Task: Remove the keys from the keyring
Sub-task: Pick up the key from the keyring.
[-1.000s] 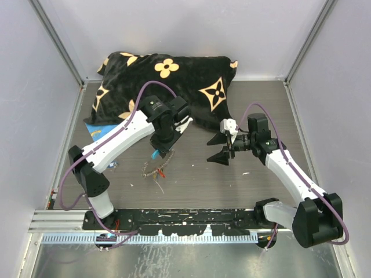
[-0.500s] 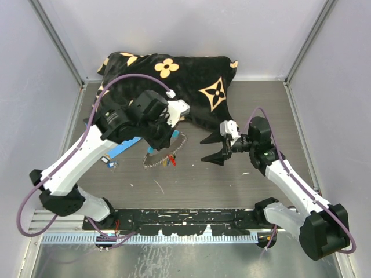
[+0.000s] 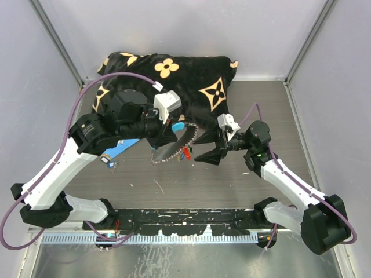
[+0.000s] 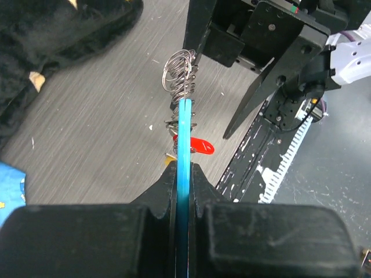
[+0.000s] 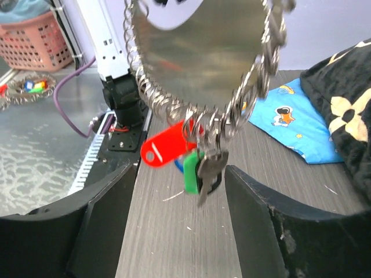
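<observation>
The left end effector [image 4: 184,169] is clenched on the light-blue curved section of the keyring [image 4: 179,69], gripping it edge-on so the thin blue strip runs straight out from between the fingers. The keyring hangs in the air above the grey desk [image 3: 261,104], just in front of the black flower-patterned pillow [image 3: 168,75], with its grey chain-like loop stretching away from the grip toward the right arm. The keys [image 5: 194,162] dangle in a bunch from the lowest part of the loop: a red one [image 5: 167,147] tilts out to the side, a green one hangs beside a dark metal one, and a bit of blue shows behind them. The right end effector [image 3: 210,149] is released, its two dark fingers spread wide just beside the keyring; in the right wrist view the keys hang in the gap between the fingers, apart from both. A blue sheet [image 3: 123,147] lies on the desk under the left arm, partly tucked beneath the pillow's edge.
</observation>
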You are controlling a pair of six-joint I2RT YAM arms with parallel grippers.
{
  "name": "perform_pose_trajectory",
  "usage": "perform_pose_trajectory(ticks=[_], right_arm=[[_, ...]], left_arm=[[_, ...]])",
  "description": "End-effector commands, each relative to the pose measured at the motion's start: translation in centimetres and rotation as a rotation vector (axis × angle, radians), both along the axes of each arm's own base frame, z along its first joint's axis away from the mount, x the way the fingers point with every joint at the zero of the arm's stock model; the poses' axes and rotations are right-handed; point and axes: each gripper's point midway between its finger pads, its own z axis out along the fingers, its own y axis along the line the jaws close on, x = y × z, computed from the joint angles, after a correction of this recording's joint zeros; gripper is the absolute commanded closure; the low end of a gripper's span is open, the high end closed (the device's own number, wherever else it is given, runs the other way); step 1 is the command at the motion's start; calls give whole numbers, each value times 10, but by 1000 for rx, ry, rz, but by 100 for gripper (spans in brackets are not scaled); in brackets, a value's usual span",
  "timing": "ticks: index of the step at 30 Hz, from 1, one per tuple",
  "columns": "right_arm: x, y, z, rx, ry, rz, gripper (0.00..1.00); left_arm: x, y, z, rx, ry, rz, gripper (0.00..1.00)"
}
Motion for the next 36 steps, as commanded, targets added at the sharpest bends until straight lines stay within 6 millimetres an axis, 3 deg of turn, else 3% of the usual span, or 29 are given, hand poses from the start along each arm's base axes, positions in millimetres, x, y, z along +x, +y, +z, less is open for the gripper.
perform_pose_trajectory(ticks=[1, 5, 11, 14, 19, 21, 26, 32, 36], right_arm=[[15, 6, 21, 77, 92, -97, 28], [20, 10, 18, 96, 194, -130, 25], [38, 21, -16, -15, 236, -219, 36], [41, 23, -22, -42, 233, -232, 38], [64, 16, -27, -127, 175, -357, 57], [68, 11, -23, -131, 169, -380, 58], [59, 4, -3, -95, 168, -316, 62], [65, -10, -3, -160, 116, -335, 61], [29, -6, -5, -165, 43, -109, 52]], left_arm=[[0, -14, 34, -170, -59, -12, 100], [0, -15, 31, -193, -46, 1, 100], [2, -16, 44, -273, -78, 20, 100], [2, -15, 47, -298, -87, 30, 100], [5, -11, 47, -302, -101, 51, 100], [6, -10, 43, -293, -97, 57, 100], [10, -6, 30, -276, -74, 74, 100], [9, -4, 18, -286, -28, 49, 100], [10, -3, 10, -281, 7, 16, 100]])
